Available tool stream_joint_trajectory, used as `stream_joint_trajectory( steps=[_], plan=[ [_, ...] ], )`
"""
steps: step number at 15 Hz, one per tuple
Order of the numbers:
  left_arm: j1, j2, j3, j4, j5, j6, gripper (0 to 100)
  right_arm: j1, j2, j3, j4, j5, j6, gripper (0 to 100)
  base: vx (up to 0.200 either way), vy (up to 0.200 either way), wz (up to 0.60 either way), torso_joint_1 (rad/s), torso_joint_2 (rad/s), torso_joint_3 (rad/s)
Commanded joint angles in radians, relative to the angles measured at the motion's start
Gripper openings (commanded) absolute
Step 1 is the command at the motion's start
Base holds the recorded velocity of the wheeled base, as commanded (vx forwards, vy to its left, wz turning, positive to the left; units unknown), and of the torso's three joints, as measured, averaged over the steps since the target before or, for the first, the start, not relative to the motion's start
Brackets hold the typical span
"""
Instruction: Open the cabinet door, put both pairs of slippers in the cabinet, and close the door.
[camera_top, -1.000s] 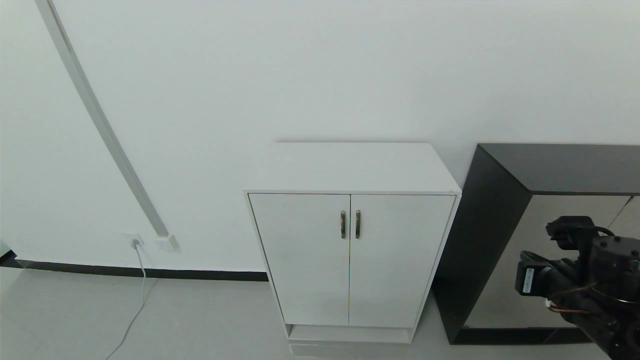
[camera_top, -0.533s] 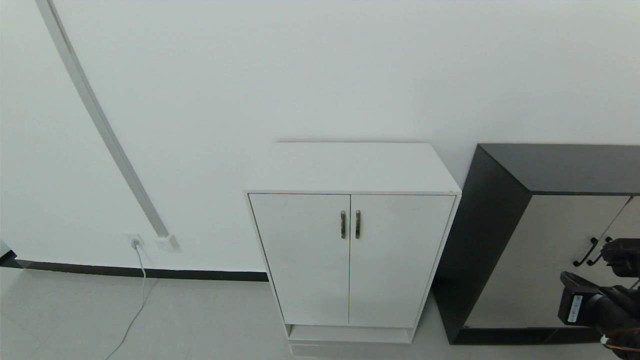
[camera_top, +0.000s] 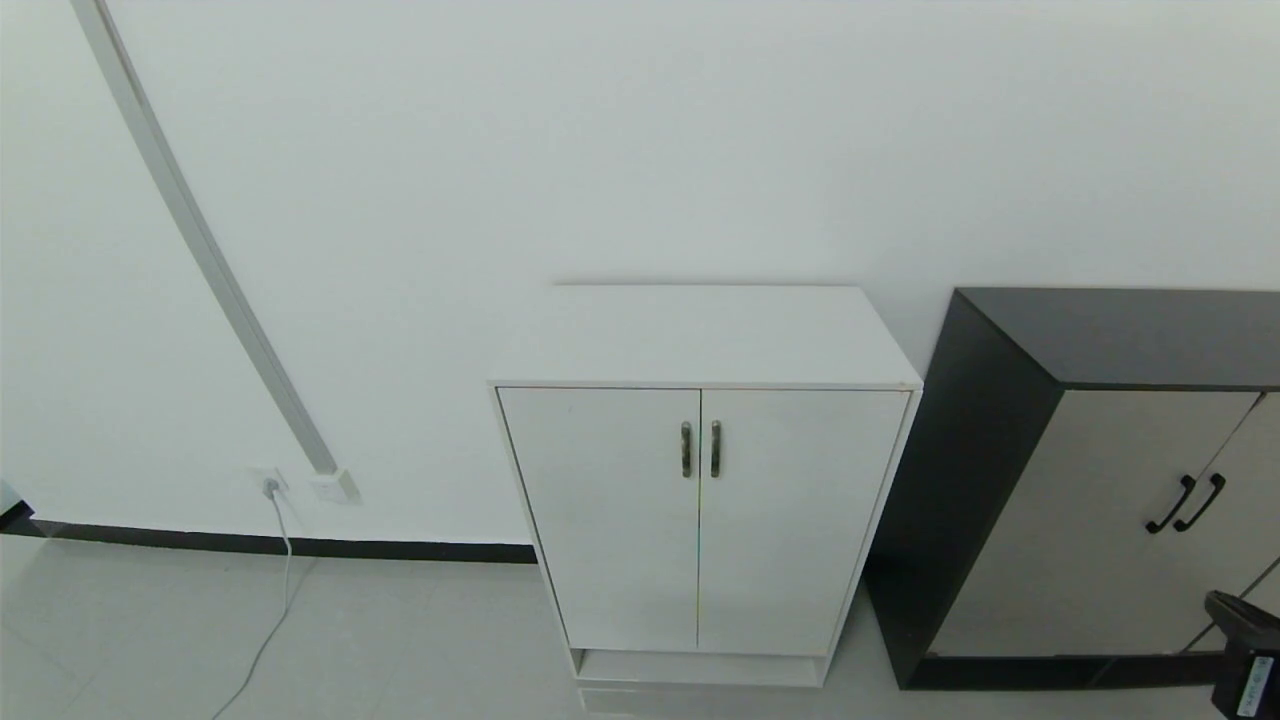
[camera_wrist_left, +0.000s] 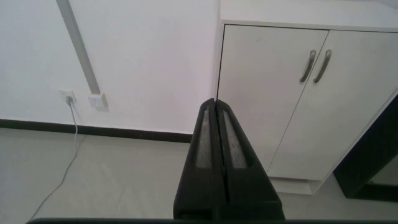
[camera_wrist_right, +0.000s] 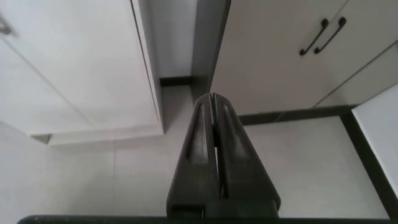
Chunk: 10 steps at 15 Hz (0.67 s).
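Nothing here can be read. The one label I can spot is a small white sticker (camera_top: 1246, 697) on the black casing of the right arm (camera_top: 1238, 625), its print too small to make out. Where it sits relative to the right gripper (camera_wrist_right: 213, 98) I cannot tell.

White two-door cabinet (camera_top: 700, 520): both doors closed, interior hidden. Black-framed cabinet with grey doors (camera_top: 1090, 530): cut off by the head view's right edge, its right door largely out of frame. White cable (camera_top: 288, 560) from the wall socket: runs off the bottom edge. Grey wall conduit (camera_top: 205, 240): upper end cut off. Black segment of the right arm (camera_top: 1245, 650): cropped at the lower right corner.
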Motion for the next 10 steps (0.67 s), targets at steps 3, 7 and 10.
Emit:
stream_joint_trajectory(
  steps=[3,7,10],
  plan=[
    [0.0,0.001,0.0,0.0,0.0,-0.001,0,0.003,-0.376,0.0,0.37,0.103,-0.002,0,0.0,0.0,0.0,0.0,0.0,0.0],
    [0.0,0.001,0.0,0.0,0.0,-0.001,0,0.003,-0.626,-0.002,0.607,0.221,-0.002,0,0.0,0.0,0.0,0.0,0.0,0.0],
    [0.0,0.001,0.0,0.0,0.0,-0.001,0,0.007,-0.755,0.0,0.752,0.29,-0.022,0,0.0,0.0,0.0,0.0,0.0,0.0]
  ],
)
